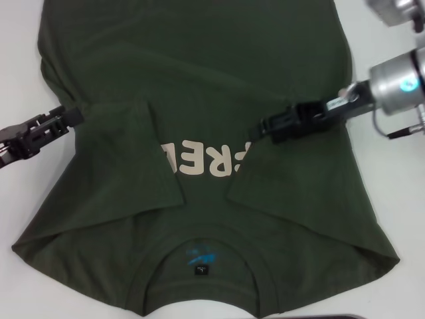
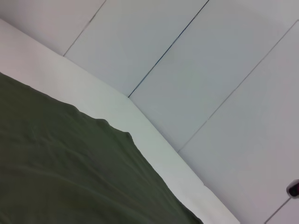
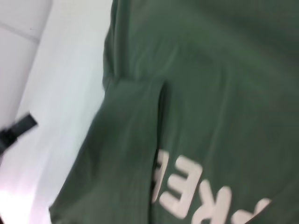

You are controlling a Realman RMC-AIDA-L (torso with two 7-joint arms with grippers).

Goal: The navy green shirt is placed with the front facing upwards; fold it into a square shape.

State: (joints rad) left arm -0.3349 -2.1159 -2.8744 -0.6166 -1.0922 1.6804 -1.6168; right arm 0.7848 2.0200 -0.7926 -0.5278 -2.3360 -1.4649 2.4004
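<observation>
The navy green shirt [image 1: 199, 73] lies flat on the white table [image 1: 392, 212], with its collar and neck label [image 1: 200, 260] nearest me. Its cream letters [image 1: 199, 163] are partly covered by both sleeves, which are folded inward. The left sleeve [image 1: 133, 159] rests flat on the chest. My right gripper [image 1: 260, 131] sits over the chest, opening at the tip of the right sleeve [image 1: 292, 186]. My left gripper [image 1: 74, 115] is at the shirt's left edge, low over the table. The right wrist view shows the shirt [image 3: 224, 70], its letters [image 3: 187, 193] and the left gripper [image 3: 18, 128] far off.
In the left wrist view the shirt [image 2: 65, 177] ends near the white table's edge [image 2: 154, 140], with grey wall panels [image 2: 210, 70] beyond. A dark object [image 1: 312, 317] peeks in at the near edge of the head view.
</observation>
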